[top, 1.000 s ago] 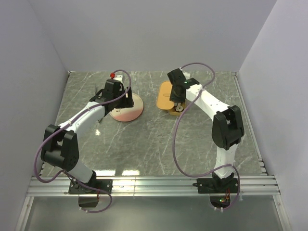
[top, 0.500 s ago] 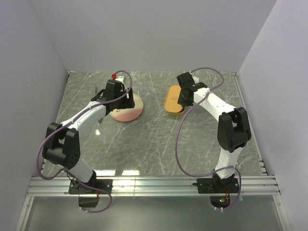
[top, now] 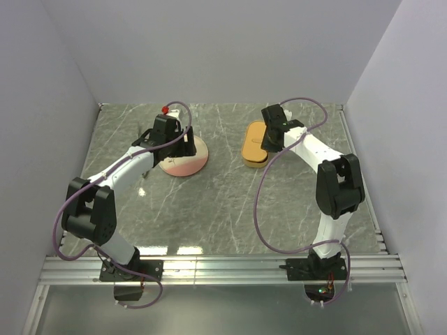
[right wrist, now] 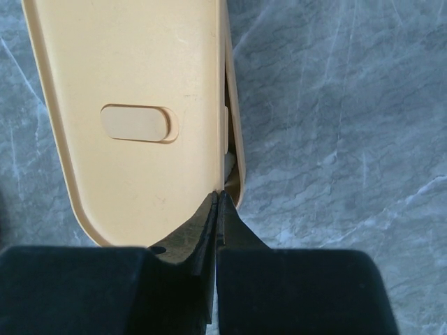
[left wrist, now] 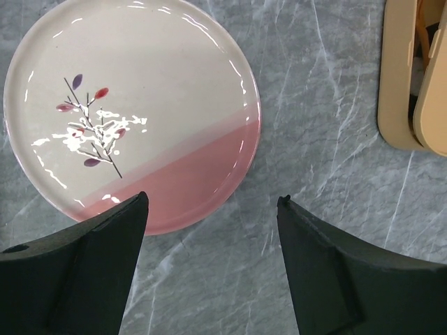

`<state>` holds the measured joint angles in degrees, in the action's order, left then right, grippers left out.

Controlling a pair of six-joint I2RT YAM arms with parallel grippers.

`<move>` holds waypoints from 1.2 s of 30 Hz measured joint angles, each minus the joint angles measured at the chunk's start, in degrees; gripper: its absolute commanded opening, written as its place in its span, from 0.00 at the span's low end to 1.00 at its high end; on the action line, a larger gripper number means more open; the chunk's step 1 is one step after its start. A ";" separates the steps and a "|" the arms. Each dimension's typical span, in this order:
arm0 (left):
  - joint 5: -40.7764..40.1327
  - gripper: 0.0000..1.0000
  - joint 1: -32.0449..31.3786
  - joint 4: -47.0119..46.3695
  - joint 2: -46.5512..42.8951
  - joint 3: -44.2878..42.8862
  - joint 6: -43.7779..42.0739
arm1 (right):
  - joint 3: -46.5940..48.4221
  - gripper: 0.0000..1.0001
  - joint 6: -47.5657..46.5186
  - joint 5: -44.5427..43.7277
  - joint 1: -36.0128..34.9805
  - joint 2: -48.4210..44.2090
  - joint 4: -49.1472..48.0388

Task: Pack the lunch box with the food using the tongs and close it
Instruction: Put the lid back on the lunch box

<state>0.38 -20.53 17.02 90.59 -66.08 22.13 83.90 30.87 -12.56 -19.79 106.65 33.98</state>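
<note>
Grey marble-look table (top: 209,202), glossy with white veining. The lunch box (top: 253,144) sits toward the back of it – a smooth oval in matte orange-tan plastic, rounded ends, long axis running front to back. Its flat matching lid (right wrist: 133,105) lies on top but sits a touch off: there's a thin dark slit along the box's right long side, and I can't make out what's inside through it. The lid has a small raised oblong tab (right wrist: 136,123) in the middle.

Left of the lunch box, well apart from it, is a round glazed plate (left wrist: 133,105), cream on top and pink below, with a little painted twig with purple and red leaves.

Arm poses: the right arm (top: 314,150) goes up from its base, elbow high, forearm angling over to the lunch box's right side. The right fingers (right wrist: 216,206) are pressed flat together with nothing between them, tips right at the lid's long right edge by that slit – can't tell if they actually touch it.

The left arm (top: 119,171) stretches forward and leans toward the lunch box, wrist pointing down at the plate. The left fingers (top: 181,146) are spread wide and hold nothing, over the plate's pink rim and the bare table just beside it.
</note>
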 measured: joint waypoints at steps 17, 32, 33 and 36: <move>0.00 0.82 1.29 0.46 -4.66 -1.20 0.31 | -1.29 0.00 -3.56 1.84 2.12 3.52 -3.91; -0.33 0.82 1.92 1.64 -9.29 -1.22 1.29 | 1.14 0.00 -8.44 4.79 2.95 7.10 -5.44; -0.50 0.82 1.97 1.70 -9.73 -1.22 1.31 | 1.18 0.00 -8.61 4.90 3.10 7.15 -5.44; -1.29 0.82 1.99 1.70 -11.04 -1.20 1.31 | 1.22 0.00 -9.35 4.87 3.48 7.15 -5.44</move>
<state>-0.91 -18.55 18.72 79.55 -67.29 23.44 85.12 21.52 -7.68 -16.32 113.80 28.53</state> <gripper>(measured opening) 0.822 0.007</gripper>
